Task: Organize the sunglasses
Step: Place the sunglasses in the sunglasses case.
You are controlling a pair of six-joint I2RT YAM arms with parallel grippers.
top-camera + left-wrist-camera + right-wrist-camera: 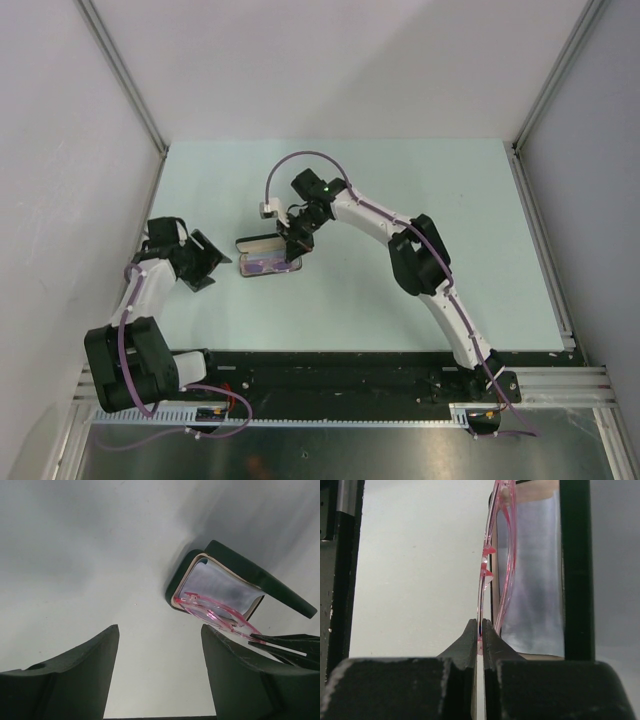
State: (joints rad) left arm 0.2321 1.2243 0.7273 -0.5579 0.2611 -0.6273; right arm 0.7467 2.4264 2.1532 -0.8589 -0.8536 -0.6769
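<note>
The sunglasses [497,555], with a thin pink translucent frame, are held over the open black case [576,570]. My right gripper [481,630] is shut on their frame. A pale blue cloth [535,580] lies inside the case. From the left wrist, the sunglasses [220,617] sit at the near rim of the case [260,577], partly over the cloth [220,582]. My left gripper [160,627] stands open over bare table, a short way from the case. From above, the right gripper [293,255] is at the right end of the case [245,258] and the left gripper [212,262] is to its left.
The case lid stands raised behind the tray of the case. The pale green table [400,180] is bounded by grey walls at the left, back and right. A black rail [330,365] runs along its near edge by the arm bases.
</note>
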